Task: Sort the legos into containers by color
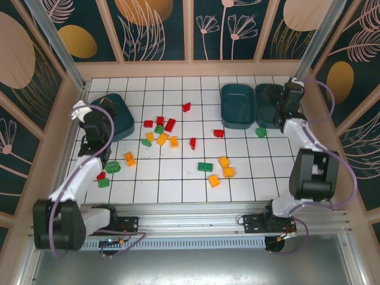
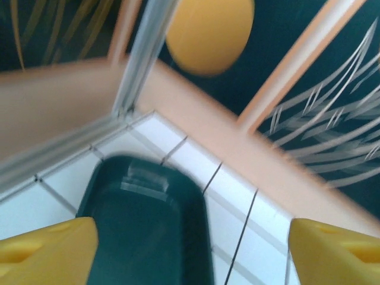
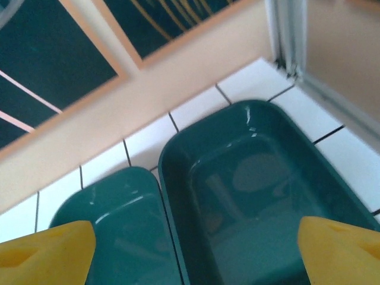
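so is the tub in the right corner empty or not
Empty. In the right wrist view the corner tub shows a bare floor, just reflections, no bricks, with the right gripper open above it.

A white tiled table (image 1: 178, 178) is enclosed by patterned walls (image 1: 157, 35).
The tiles are divided by dark grout lines and bordered by a low wooden ledge (image 1: 178, 69). The walls are made up of dark teal panels, drawn with pale leaves, flowers and gold ovals (image 1: 77, 41), and are set in pale wooden frames (image 1: 188, 29). Slanted metal posts (image 1: 56, 41) are fixed at the two far corners. A metal rail (image 1: 190, 211) is mounted along the near edge, and the scene is evenly lit.
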